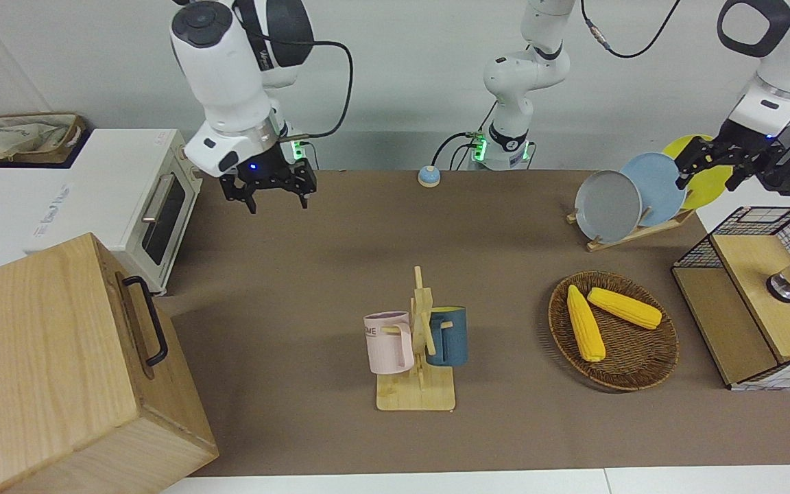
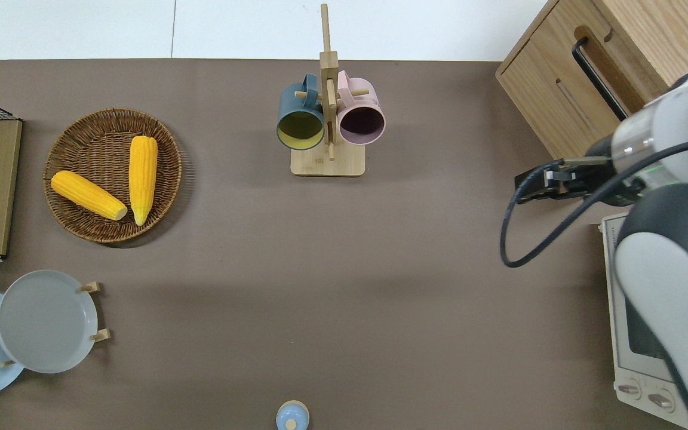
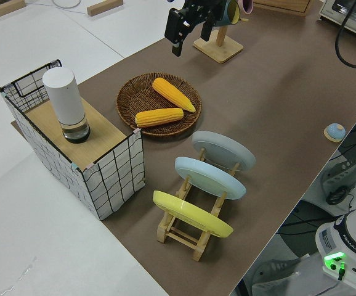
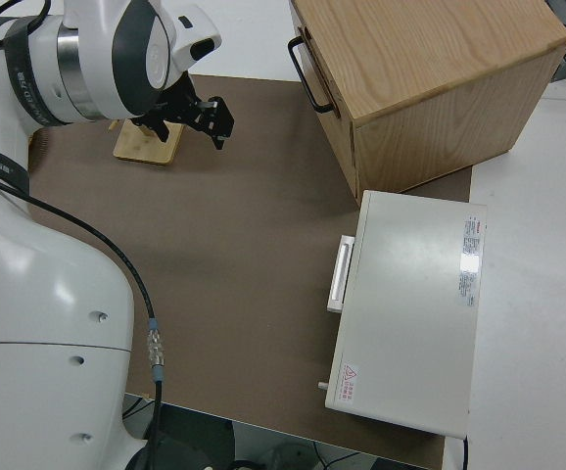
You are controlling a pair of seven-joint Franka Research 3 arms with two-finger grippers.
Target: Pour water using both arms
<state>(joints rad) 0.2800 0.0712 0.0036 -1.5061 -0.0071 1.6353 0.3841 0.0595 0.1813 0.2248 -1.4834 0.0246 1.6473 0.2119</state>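
The right pincer hangs with its jaws spread wide and nothing between them, above bare table near the toaster oven. Read the overhead view as a clock, with twelve pointing away from the robots. From this pincer the mug rack lies at about ten o'clock, well apart. The pink mug hangs on the side of the rack toward this arm, and the blue mug hangs on the opposite side. Both hang by their handles on pegs, mouths tipped toward six o'clock, so a mug has to be lifted off its peg.

The left pincer is also wide and empty, up in the air over the wooden top of the wire crate. A white cylinder, probably the water vessel, stands upright on that top. It sits outside the overhead frame, roughly at nine o'clock from this pincer as far as I can judge.

So the split looks natural: the left arm is nearer the cylinder, whose long axis is vertical and suits a sideways grip, and the right arm is nearer the pink mug. Neither reach has closed in yet.
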